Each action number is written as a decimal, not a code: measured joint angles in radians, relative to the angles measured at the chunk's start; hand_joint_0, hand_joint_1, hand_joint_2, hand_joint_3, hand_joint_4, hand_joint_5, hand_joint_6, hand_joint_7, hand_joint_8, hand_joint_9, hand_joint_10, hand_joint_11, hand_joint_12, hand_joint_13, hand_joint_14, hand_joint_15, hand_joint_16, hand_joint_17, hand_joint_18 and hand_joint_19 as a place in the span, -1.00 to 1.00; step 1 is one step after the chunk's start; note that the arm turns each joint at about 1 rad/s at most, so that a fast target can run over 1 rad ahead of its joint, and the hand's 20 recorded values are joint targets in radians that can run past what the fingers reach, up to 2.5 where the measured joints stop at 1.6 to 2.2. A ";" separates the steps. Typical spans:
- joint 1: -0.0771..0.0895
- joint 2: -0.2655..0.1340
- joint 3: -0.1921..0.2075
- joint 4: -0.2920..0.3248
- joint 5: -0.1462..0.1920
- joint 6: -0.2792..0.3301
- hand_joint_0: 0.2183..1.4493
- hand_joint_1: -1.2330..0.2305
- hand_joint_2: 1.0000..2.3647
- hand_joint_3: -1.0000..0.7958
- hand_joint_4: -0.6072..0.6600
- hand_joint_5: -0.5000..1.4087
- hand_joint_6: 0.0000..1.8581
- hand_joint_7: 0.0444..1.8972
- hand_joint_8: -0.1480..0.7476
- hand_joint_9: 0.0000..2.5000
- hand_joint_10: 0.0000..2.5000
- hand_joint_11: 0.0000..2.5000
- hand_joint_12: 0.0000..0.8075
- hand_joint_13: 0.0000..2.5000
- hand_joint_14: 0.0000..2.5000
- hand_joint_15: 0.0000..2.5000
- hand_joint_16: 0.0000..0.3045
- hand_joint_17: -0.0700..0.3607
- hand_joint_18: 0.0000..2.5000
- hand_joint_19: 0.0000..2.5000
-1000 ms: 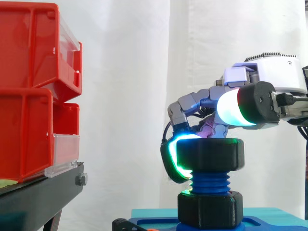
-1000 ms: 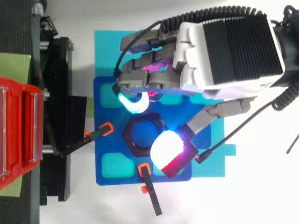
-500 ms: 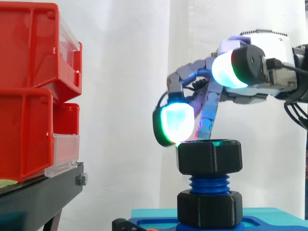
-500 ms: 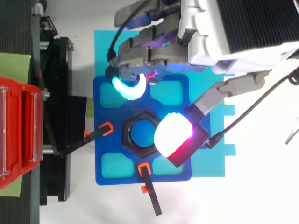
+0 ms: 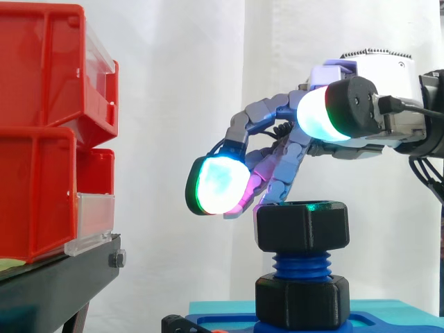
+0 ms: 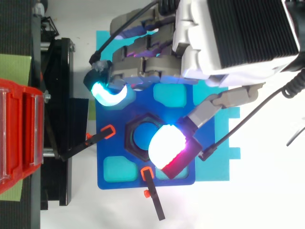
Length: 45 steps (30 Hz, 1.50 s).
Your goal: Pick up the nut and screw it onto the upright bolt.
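Observation:
The black hexagonal nut (image 5: 302,225) sits on top of the upright blue bolt (image 5: 300,265), with threads showing below it and a second black nut (image 5: 302,302) at the bolt's foot. From above, the nut's rim (image 6: 132,139) rings the blue bolt end. My hand (image 5: 281,163) hovers just over the nut, open, its fingers stretched out to the left and clear of it. One glowing fingertip pad (image 5: 218,184) hangs left of the nut at about its top; the thumb pad (image 6: 167,145) floats above the nut's near right edge.
Stacked red bins (image 5: 41,125) stand on a black stand (image 5: 55,277) to the left. The bolt rises from a blue base plate (image 6: 112,119) lying on a teal mat (image 6: 107,43). Two orange-tipped black clamps (image 6: 97,138) (image 6: 151,191) hold the plate's left and front edges.
My hand let go of the nut, lifted off it and uncurled, its fingers now reaching further left. The nut stays on the bolt.

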 measured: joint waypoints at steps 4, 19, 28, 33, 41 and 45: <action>0.018 0.000 -0.005 -0.002 0.021 0.000 -0.51 0.40 -1.00 -0.44 0.32 -0.58 -0.46 -0.23 -0.08 -0.17 -1.00 -1.00 -0.40 -0.42 -1.00 -1.00 -0.84 -0.41 -0.64 -1.00; 0.051 0.000 -0.048 -0.006 0.042 0.001 -0.50 0.38 -1.00 -0.44 0.34 -0.58 -0.46 -0.19 -0.06 -0.18 -1.00 -1.00 -0.43 -0.41 -1.00 -1.00 -0.87 -0.47 -0.66 -1.00; 0.047 0.000 -0.049 -0.005 0.041 0.001 -0.49 0.37 -1.00 -0.44 0.39 -0.55 -0.46 0.05 -0.04 -0.17 -1.00 -1.00 -0.46 -0.40 -1.00 -1.00 -0.88 -0.49 -0.66 -1.00; 0.042 0.000 -0.049 -0.005 0.040 0.001 -0.48 0.37 -1.00 -0.44 0.37 -0.53 -0.46 0.18 -0.03 -0.16 -1.00 -1.00 -0.46 -0.39 -1.00 -1.00 -0.89 -0.50 -0.66 -1.00; 0.028 0.000 -0.049 -0.004 0.027 0.001 -0.47 0.35 -1.00 -0.44 0.31 -0.48 -0.46 0.40 0.00 -0.11 -1.00 -1.00 -0.47 -0.36 -1.00 -1.00 -0.90 -0.51 -0.65 -1.00; 0.018 0.000 -0.047 -0.003 0.010 0.001 -0.47 0.32 -1.00 -0.44 0.20 -0.42 -0.46 0.46 -0.01 0.00 -1.00 -0.98 -0.54 -0.28 -1.00 -1.00 -0.92 -0.54 -0.58 -1.00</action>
